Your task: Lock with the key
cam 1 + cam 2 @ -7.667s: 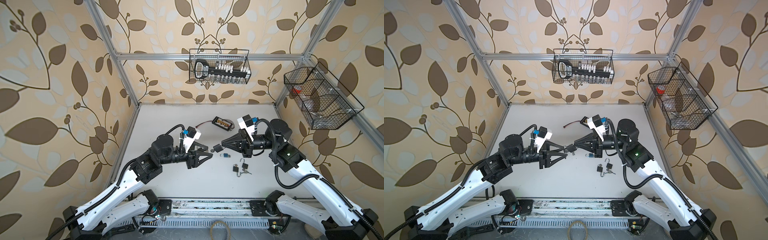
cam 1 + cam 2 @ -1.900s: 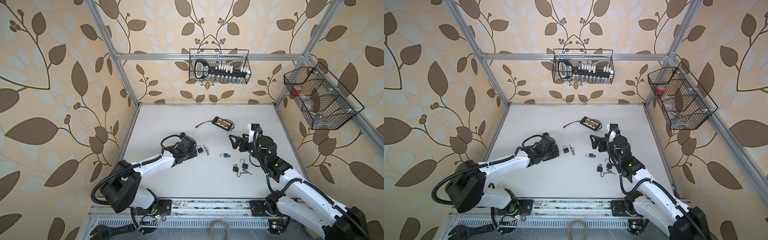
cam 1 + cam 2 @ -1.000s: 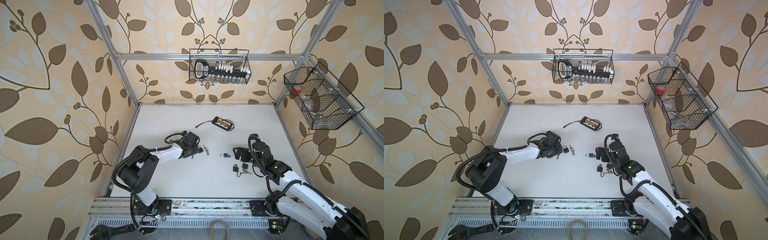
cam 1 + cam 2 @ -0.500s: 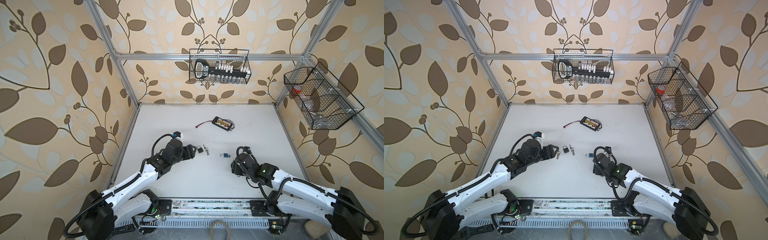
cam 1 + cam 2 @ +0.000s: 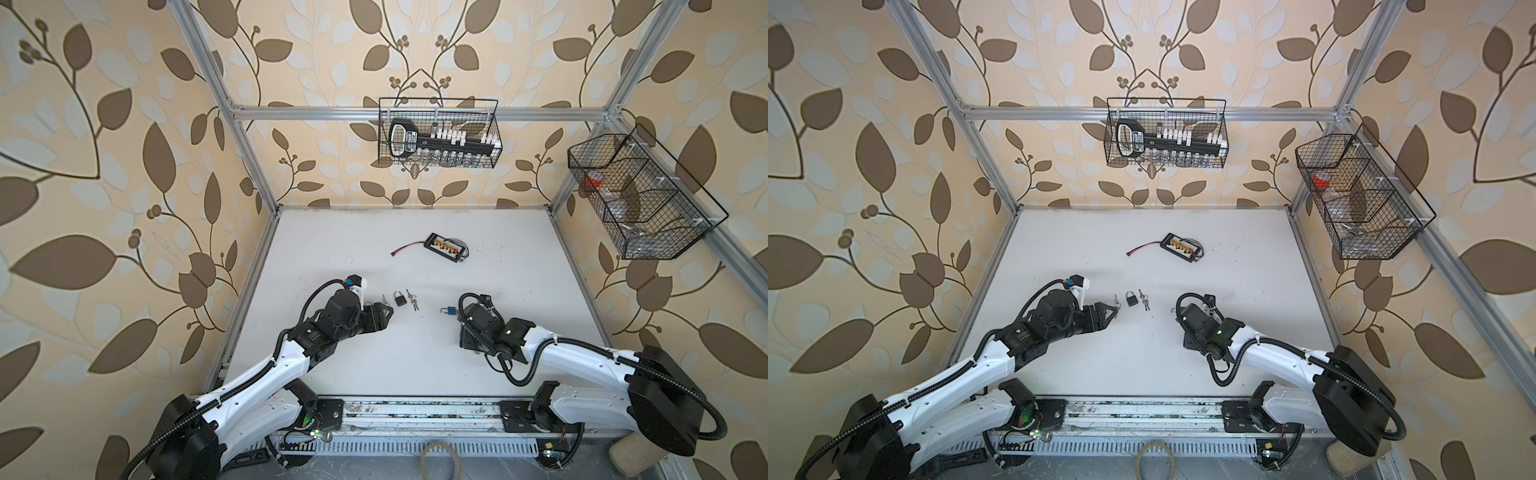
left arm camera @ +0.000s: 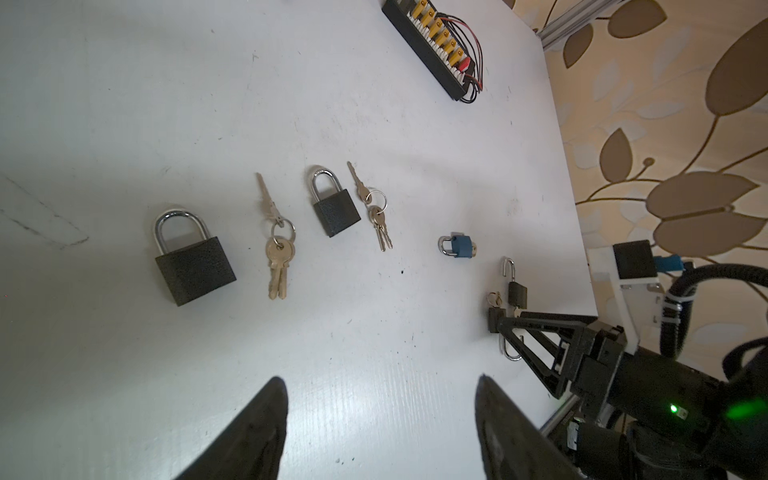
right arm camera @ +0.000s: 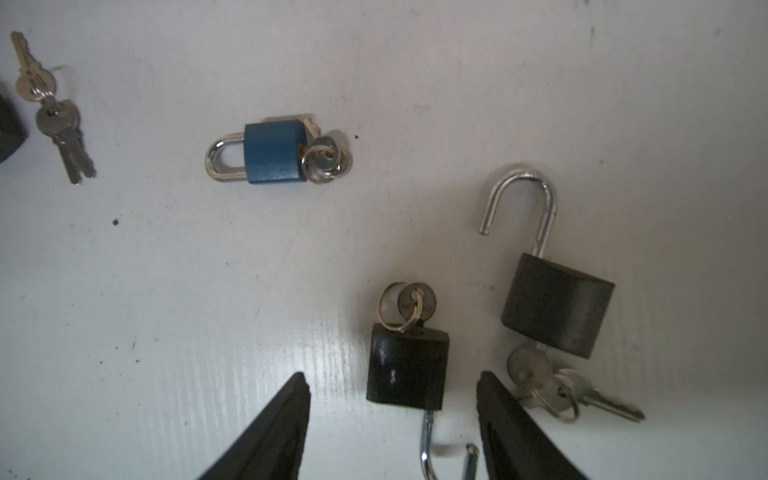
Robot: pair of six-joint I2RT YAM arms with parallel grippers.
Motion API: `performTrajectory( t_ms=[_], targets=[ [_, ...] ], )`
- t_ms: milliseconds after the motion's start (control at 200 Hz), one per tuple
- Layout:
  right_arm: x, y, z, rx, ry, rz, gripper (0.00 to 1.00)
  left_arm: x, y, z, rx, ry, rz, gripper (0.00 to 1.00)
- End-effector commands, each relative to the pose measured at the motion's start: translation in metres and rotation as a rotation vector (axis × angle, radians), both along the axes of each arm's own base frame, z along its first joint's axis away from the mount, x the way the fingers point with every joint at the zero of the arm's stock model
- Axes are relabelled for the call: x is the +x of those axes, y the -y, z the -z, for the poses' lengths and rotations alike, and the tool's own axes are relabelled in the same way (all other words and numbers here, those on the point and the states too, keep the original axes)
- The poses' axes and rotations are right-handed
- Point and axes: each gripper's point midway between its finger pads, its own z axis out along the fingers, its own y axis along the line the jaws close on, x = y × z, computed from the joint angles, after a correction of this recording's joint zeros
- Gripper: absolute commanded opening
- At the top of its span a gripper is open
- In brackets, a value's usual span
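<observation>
Both spread: left end effector (image 6: 379,379), right end effector (image 7: 391,375) (padlock (image 7: 407,365) between, shackle cut off)

Inside a robotics lab's test cell — boxed in by an aluminium frame (image 5: 311,113) and backed with leaf-print wallpaper (image 5: 104,166). At the front edge of a scuffed white tabletop (image 5: 415,365), twin white robot arms (image 5: 266,374) (image 5: 573,357) on a metal base rail (image 5: 415,411) with exposed wiring — wire baskets (image 5: 457,100) (image 5: 665,245) hung from the frame, a wired connector board (image 5: 444,248) left lying out.
</observation>
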Motion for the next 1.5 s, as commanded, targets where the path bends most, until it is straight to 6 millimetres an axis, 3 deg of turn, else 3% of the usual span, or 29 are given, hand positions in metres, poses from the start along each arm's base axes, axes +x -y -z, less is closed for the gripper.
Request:
performTrajectory(
  t_ms=[0, 385, 1095, 1250, 1360, 1495],
  targets=[
    [0.005, 0.003, -0.004, -0.029, -0.021, -0.019, 0.65, -0.001, 0.001, -0.009, -0.010, 0.048, 0.016, 0.70],
    [0.010, -0.005, 0.007, -0.036, -0.112, -0.113, 0.60, -0.003, -0.001, -0.005, -0.006, 0.038, 0.007, 0.70],
    [0.003, 0.003, 0.025, -0.066, -0.204, -0.144, 0.50, -0.001, -0.004, -0.001, 0.010, 0.023, -0.009, 0.72],
    [-0.003, 0.004, 0.023, -0.085, -0.217, -0.178, 0.40, -0.002, -0.005, -0.001, 0.014, 0.025, -0.013, 0.72],
    [-0.004, 0.000, 0.019, -0.105, -0.206, -0.228, 0.34, -0.001, -0.011, -0.002, 0.032, 0.027, -0.039, 0.72],
    [-0.003, -0.029, 0.007, -0.137, -0.147, -0.439, 0.27, 0.001, -0.030, -0.007, 0.061, 0.033, -0.123, 0.72]
  ],
)
